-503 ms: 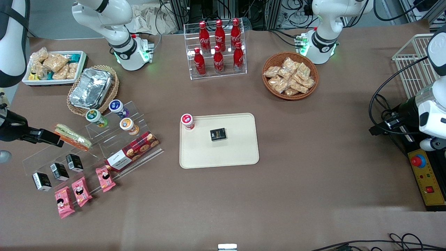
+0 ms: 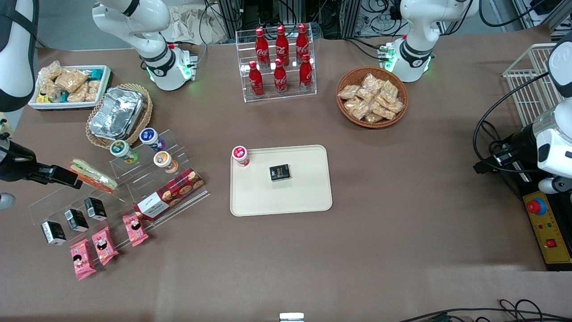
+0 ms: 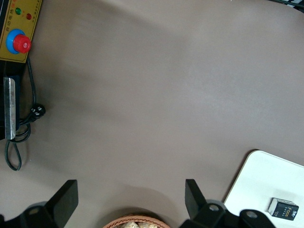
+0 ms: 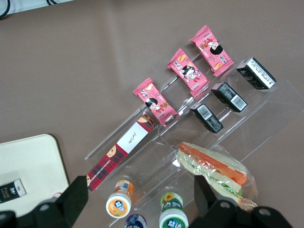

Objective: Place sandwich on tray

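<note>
Nothing moved, pincer [image 4: 137, 199] open above sandwich [image 4: 213, 169], tray [image 2: 308, 197] holds black box [image 2: 279, 172].

Open gripper [image 4: 140, 194] above sandwich [image 4: 213, 170], 3 pink packets [image 4: 185, 71] nearby.

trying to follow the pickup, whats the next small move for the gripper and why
Probably ease the gripper down over the sandwich and close. It hovers open at the sandwich's end, which lies ungrasped on the clear acrylic shelf, and the tray has room.
</note>
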Controlling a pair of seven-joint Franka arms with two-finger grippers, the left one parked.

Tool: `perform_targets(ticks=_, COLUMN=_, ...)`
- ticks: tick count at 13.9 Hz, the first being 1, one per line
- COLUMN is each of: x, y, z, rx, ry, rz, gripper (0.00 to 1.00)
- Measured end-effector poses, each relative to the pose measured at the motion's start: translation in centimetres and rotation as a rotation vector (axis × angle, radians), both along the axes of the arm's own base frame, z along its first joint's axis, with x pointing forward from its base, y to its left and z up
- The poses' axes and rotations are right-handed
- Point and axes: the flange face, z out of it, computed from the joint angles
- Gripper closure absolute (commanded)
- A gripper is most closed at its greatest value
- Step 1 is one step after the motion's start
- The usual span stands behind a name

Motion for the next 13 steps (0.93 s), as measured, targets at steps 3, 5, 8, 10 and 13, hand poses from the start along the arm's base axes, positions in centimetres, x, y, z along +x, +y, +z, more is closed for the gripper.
perform_targets(ticks=3, x=0.0, y=0.0, z=0.0, rx=0.000, ry=0.001, rz=0.000, gripper=0.01)
perform_targets(ticks=5, x=-0.1, y=0.0, z=-0.1, rx=0.001, ry=0.008, rz=0.000, gripper=0.01)
perform_targets(ticks=8, x=-0.9, y=0.0, z=0.9, rx=0.002, ry=0.018, rz=0.001, gripper=0.01)
perform_targets(ticks=10, x=-1.8, y=-0.1, z=2.3, rx=0.001, ry=0.008, rz=0.000, gripper=0.01)
perform_targets(ticks=13, x=-2.7, y=-0.6, z=3.6, rx=-0.003, ry=-0.006, rz=-0.006, gripper=0.01)
